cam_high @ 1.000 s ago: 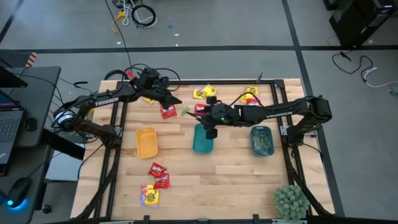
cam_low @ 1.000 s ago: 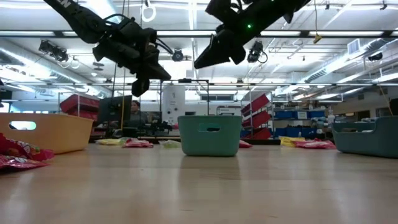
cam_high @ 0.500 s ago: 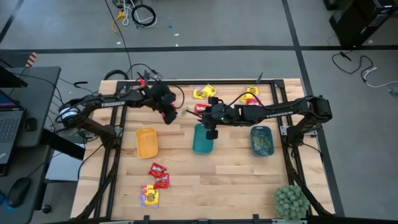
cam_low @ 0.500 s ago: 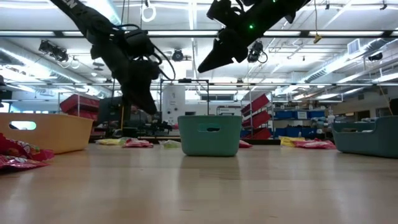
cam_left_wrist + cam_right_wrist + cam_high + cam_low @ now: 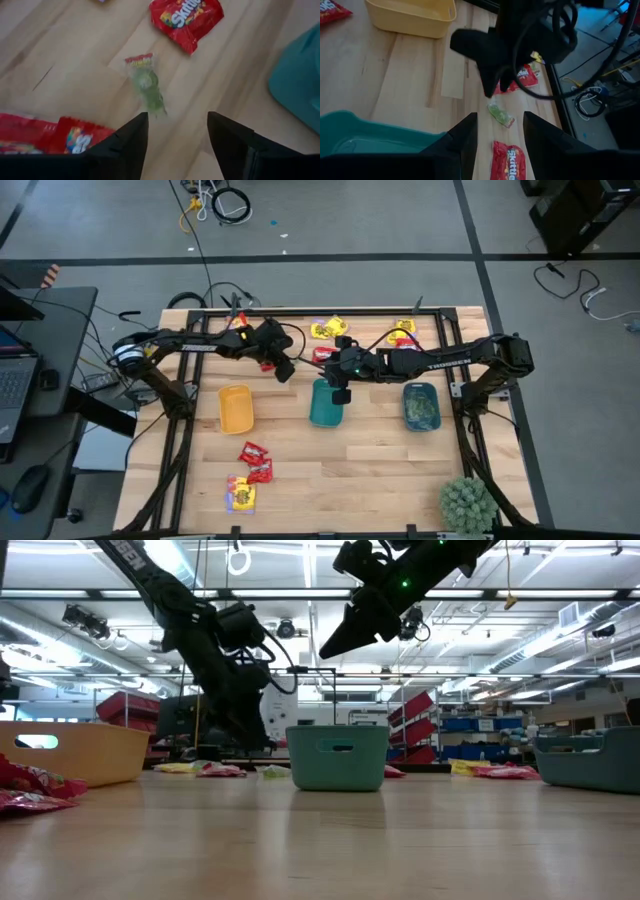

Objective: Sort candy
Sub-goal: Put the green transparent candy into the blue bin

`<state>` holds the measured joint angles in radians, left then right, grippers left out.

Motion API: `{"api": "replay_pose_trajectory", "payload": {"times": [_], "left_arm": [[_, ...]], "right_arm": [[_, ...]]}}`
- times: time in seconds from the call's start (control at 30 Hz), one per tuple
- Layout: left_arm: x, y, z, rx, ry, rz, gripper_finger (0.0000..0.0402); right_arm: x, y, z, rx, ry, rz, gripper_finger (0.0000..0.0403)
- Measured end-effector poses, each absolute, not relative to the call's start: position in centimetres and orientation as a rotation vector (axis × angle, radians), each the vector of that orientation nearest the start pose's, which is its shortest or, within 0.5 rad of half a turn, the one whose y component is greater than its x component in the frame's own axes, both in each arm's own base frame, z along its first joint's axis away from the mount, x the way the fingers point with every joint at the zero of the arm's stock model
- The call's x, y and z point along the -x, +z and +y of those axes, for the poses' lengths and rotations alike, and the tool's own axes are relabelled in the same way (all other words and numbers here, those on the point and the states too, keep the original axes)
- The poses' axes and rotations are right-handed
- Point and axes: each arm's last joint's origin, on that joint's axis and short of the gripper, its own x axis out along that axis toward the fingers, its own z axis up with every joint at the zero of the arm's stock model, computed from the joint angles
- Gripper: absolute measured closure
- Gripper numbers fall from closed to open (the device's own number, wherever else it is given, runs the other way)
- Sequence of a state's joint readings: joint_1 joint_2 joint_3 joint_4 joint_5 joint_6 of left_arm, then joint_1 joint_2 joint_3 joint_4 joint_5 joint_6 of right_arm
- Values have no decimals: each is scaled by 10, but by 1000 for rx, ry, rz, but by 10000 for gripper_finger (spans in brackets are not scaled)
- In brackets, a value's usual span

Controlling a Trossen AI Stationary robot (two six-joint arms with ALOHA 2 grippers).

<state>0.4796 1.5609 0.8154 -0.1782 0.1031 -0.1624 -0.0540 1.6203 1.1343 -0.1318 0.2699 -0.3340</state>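
Seen from above, three trays stand in a row across the table's middle: one at the left [image 5: 236, 409], one in the centre [image 5: 326, 404], one at the right [image 5: 421, 406]. Candy packets [image 5: 328, 329] lie scattered along the table's far edge, above the centre tray. More packets [image 5: 254, 459] lie toward the lower left, below the left tray. A plant [image 5: 468, 502] stands at the lower right corner. The left gripper [image 5: 284, 367] hangs between the left and centre trays; the right gripper [image 5: 339, 392] hangs over the centre tray.
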Motion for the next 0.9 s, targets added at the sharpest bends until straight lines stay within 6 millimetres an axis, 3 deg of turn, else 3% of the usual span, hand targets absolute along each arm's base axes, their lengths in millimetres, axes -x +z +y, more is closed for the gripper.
{"api": "replay_pose_trajectory", "payload": {"times": [0.47,0.63,0.77,0.9], "left_arm": [[-275,131,142,409,523,932,192],[-278,128,143,402,526,919,203],[-278,129,144,360,517,921,255],[-278,129,144,302,487,929,355]], "right_arm": [[-354,250,-27,388,-206,670,260],[-354,250,-27,388,-206,670,260],[-354,250,-27,388,-206,671,263],[-354,250,-27,389,-205,676,267]]}}
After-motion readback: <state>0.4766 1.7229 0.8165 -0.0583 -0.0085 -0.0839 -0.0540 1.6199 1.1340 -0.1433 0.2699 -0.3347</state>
